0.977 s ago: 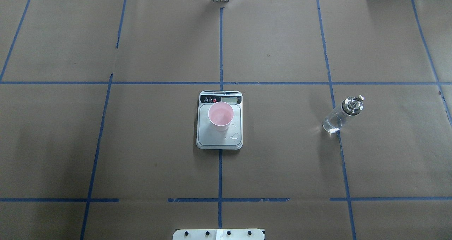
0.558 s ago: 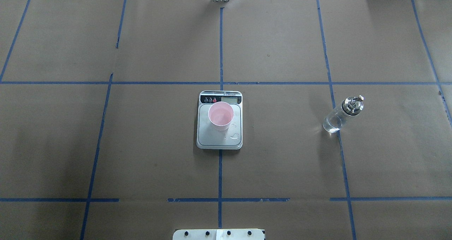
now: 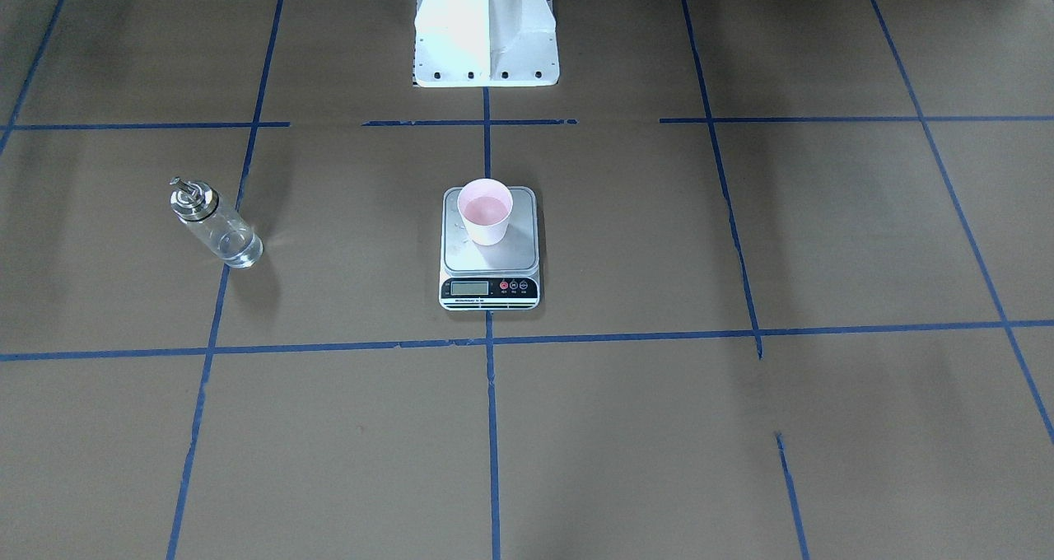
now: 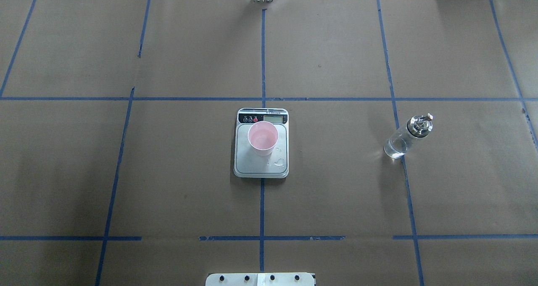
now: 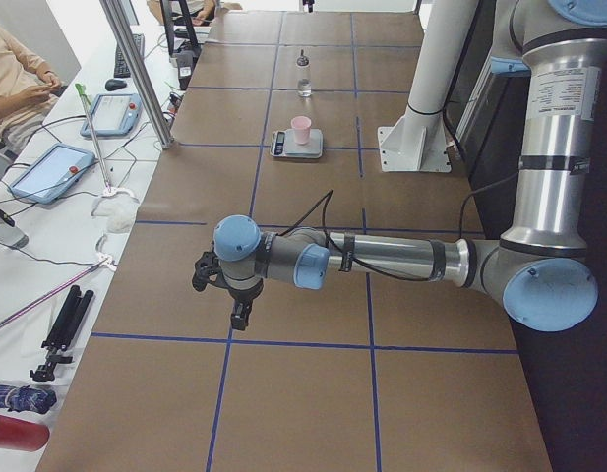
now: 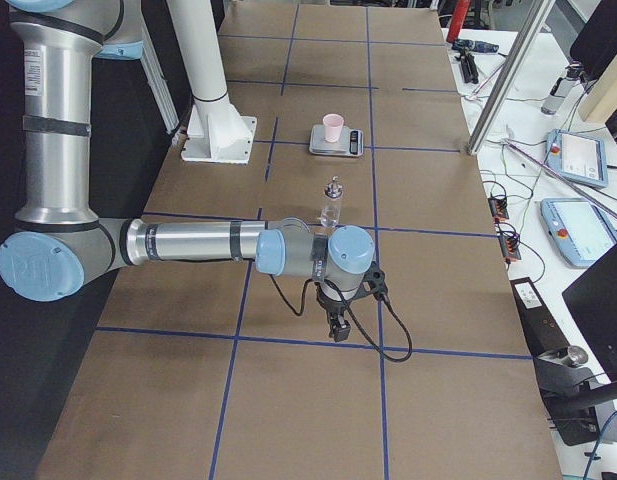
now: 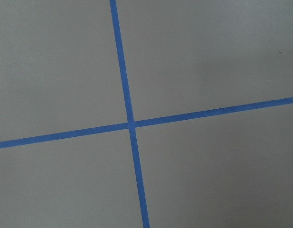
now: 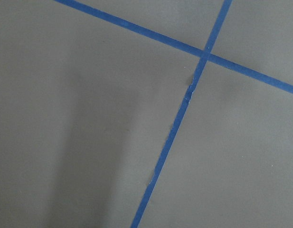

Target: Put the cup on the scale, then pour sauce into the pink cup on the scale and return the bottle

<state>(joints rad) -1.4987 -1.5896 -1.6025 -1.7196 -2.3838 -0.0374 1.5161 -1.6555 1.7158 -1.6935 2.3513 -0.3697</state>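
Note:
The pale pink cup [image 4: 262,138] stands upright on the scale [image 4: 252,165] at the table's middle, toward the display end of the steel platform; it also shows in the front view [image 3: 485,210]. A few clear droplets [image 4: 278,163] lie on the platform beside it. The glass bottle [image 4: 402,141] with a silver cap stands alone on the robot's right, holding clear sauce at its bottom [image 3: 239,251]. Both grippers are far from these things and show only in side views: the left gripper [image 5: 239,315] and the right gripper [image 6: 336,328] hang over bare paper. I cannot tell whether they are open or shut.
Brown paper with blue tape lines [image 4: 262,67] covers the table. The white robot base [image 3: 486,33] stands behind the scale. A metal post [image 5: 136,69], tablets [image 5: 49,169] and a seated person [image 5: 13,79] are along the far side.

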